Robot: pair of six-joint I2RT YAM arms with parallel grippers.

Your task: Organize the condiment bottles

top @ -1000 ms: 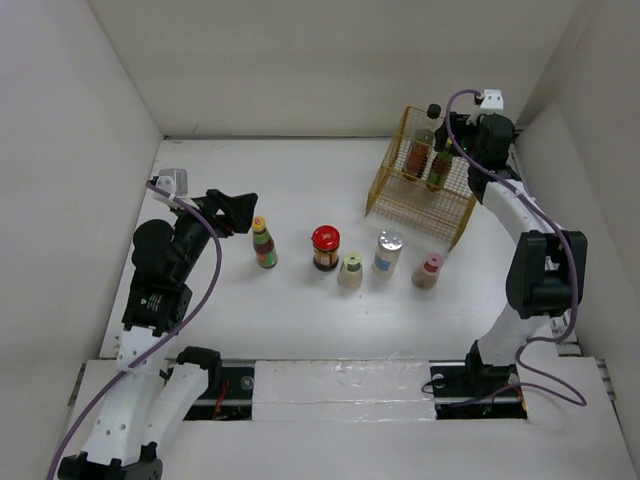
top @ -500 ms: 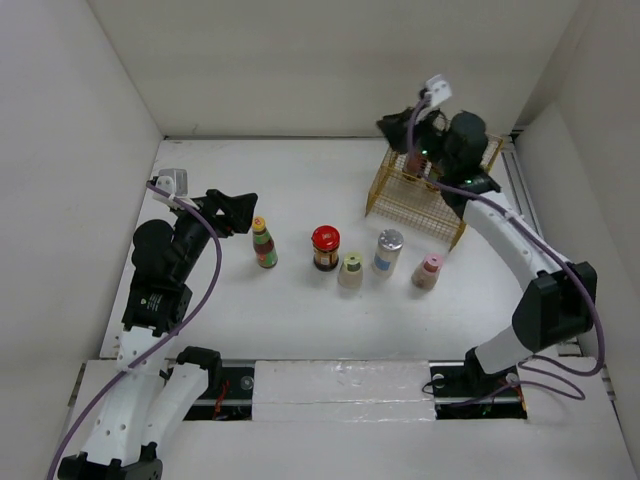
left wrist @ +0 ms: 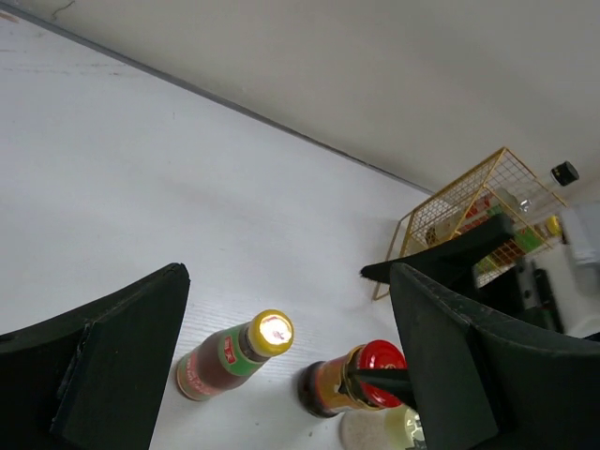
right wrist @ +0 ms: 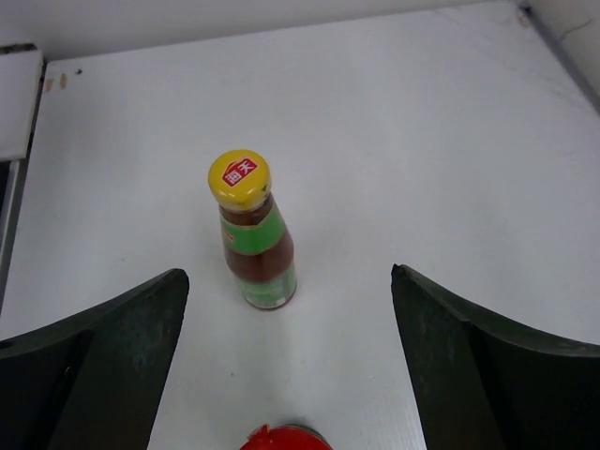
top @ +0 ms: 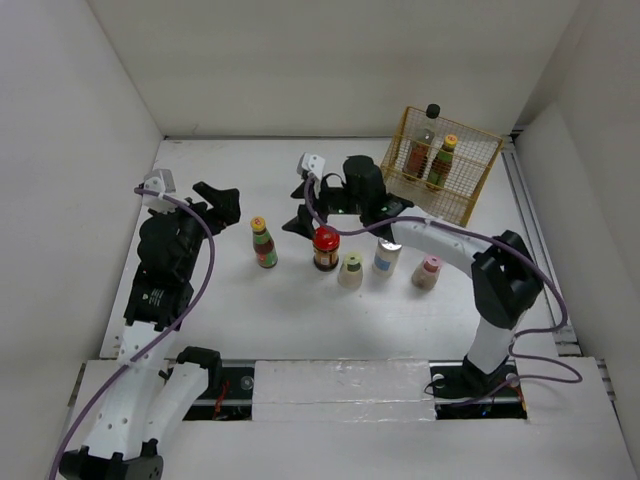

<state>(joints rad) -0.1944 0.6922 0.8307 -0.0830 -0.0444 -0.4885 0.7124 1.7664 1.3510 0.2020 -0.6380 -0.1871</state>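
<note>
Table [top: 300,295]: matt white.
Wire basket [top: 470,182]: yellow-coated metal wire.
Yellow-capped bottle [right wrist: 258,251]: glossy label, smooth cap.
Red-lidded jar [top: 325,240]: glossy lid.

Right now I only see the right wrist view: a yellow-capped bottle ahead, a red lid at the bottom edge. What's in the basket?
Observer: Two bottles stand in the yellow wire basket: the black-capped dark sauce bottle and a second yellow-capped bottle.
Operator: What's beside that red lid?
Observer: It's the red-lidded jar; to its right, three stand in a row: green-topped shaker, silver-topped shaker, pink-topped shaker.
Operator: And the left gripper?
Observer: The left gripper is open, left of your yellow-capped bottle, not touching it.
</note>
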